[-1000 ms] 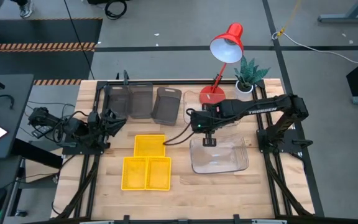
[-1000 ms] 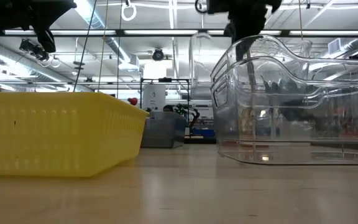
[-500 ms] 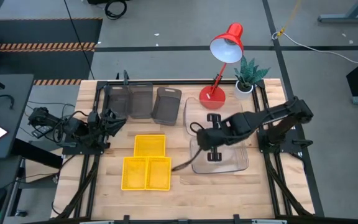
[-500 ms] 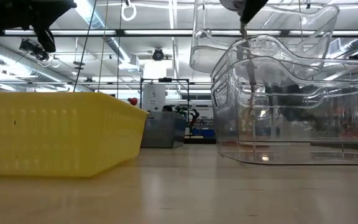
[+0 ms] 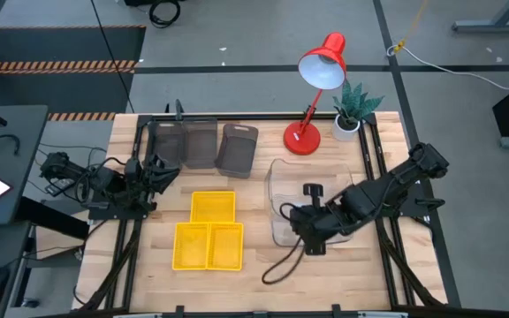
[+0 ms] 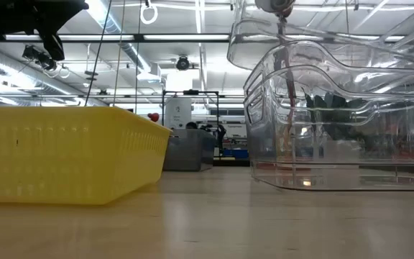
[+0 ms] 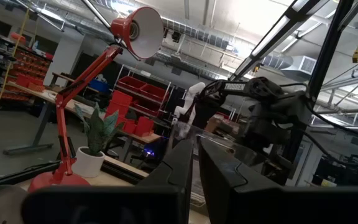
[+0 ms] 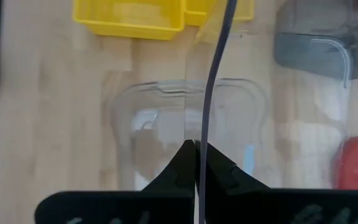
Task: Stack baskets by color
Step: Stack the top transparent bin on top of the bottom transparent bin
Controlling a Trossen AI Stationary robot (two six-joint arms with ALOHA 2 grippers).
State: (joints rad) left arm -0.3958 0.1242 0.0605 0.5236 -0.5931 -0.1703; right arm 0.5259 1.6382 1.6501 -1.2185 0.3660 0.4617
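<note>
My right gripper (image 5: 299,218) is shut on a clear basket (image 6: 322,39), held in the air above more clear baskets (image 6: 336,137) nested on the table's right half. Three yellow baskets (image 5: 208,231) lie close together left of centre on the table. Three dark-grey baskets (image 5: 203,144) sit in a row at the far edge. My left gripper (image 5: 151,172) rests at the table's left side, fingers shut (image 7: 195,163), holding nothing. My right gripper pinches a wall of the clear basket at its rim (image 8: 197,134) between its two fingers, which show edge-on in the right wrist view. The fingers slant down from the table's right side. The basket hangs tilted, lifted clear above the nested clear baskets (image 8: 185,124).
A red desk lamp (image 5: 318,75) and a small potted plant (image 5: 352,110) stand at the far right. A dark cable (image 5: 277,265) loops in the air from my right gripper. Bare wood lies along the near edge.
My right gripper has swung toward the table's near edge and risen a little, turning as it went, still shut on the clear basket. The basket has come away from the lamp's base and now hangs over the nested clear baskets.
</note>
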